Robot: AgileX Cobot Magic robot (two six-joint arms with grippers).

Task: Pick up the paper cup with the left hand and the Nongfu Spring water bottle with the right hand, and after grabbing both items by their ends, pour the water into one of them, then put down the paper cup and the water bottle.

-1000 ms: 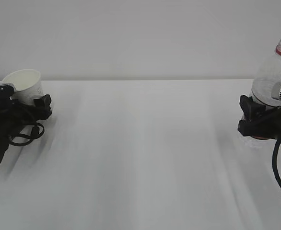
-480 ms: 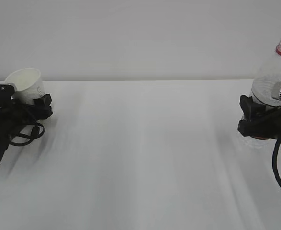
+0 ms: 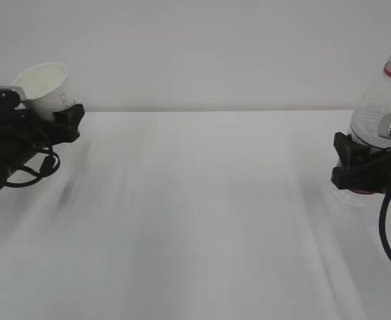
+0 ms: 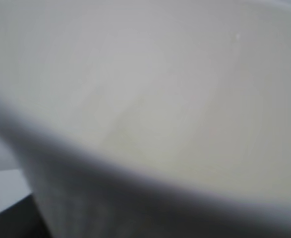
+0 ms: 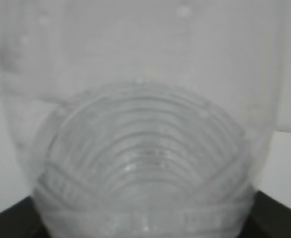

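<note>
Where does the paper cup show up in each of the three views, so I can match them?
Exterior view: the paper cup is at upper left, tilted, held in the left gripper above the table.
Left wrist view: the cup fills nearly the whole frame, blurred, its rim sweeping across.
Right wrist view: not in it; only the water bottle shows.
Shared landmark: the white table.

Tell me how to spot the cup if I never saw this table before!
Look at the far left edge of the white table. A black robot gripper holds the paper cup up there, tilted. It is small, white and open-topped, unlike the tall clear bottle far right.
</note>
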